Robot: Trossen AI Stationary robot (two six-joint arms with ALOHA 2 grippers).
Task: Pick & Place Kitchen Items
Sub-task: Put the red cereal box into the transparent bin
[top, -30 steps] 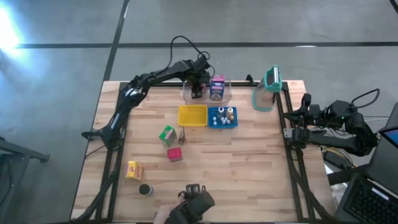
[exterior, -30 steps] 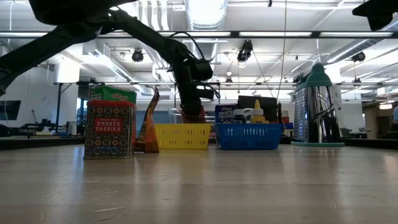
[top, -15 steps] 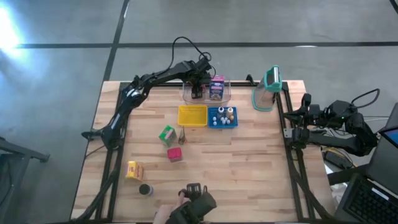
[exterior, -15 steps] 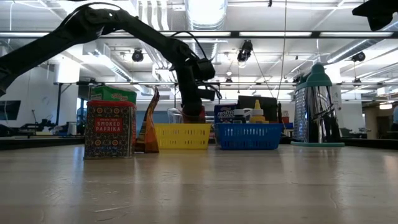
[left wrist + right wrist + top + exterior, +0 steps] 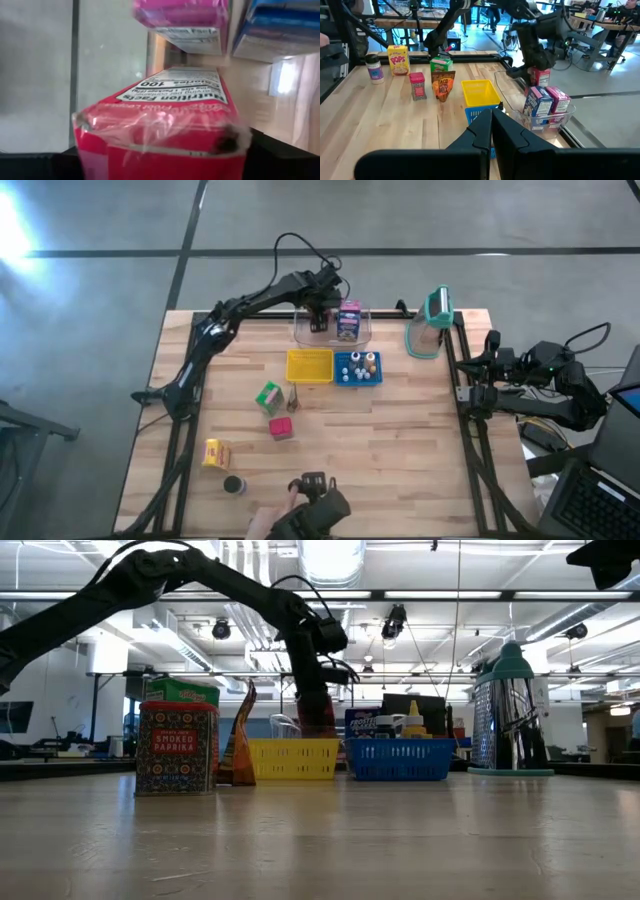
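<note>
Left gripper [image 5: 320, 320]: it is seen at the far edge of the table, over the clear tray [image 5: 303, 337]; its fingers straddle a red carton [image 5: 165, 130], and whether the carton is gripped or already let go cannot be told from the pictures.
Red carton: it is placed in the clear tray, just beside the pink carton [image 5: 558, 105] and the blue-and-white carton [image 5: 535, 106].
Change from earlier: the left arm's wrist is now raised slightly above the tray in the low view, where half a second ago it sat lower; the red carton is judged to be at the point of release.
Meaning for the task: one more kitchen item is judged delivered to the tray once the fingers are drawn clear.
Right gripper [image 5: 491, 131]: it is held still above the table's right side, fingers pressed together, nothing held.
Items not yet placed: a green carton [image 5: 268, 396], a red tin [image 5: 282, 427], a yellow carton [image 5: 216, 452] and a dark-lidded jar [image 5: 234, 485] are left standing on the open table, unchanged from the earlier frames.
Baskets: the yellow basket [image 5: 309, 366] is seen unfilled; small bottles are held in the blue basket [image 5: 357, 369].
Risk: the carton could be tipped against its neighbours as the fingers are withdrawn.
</note>
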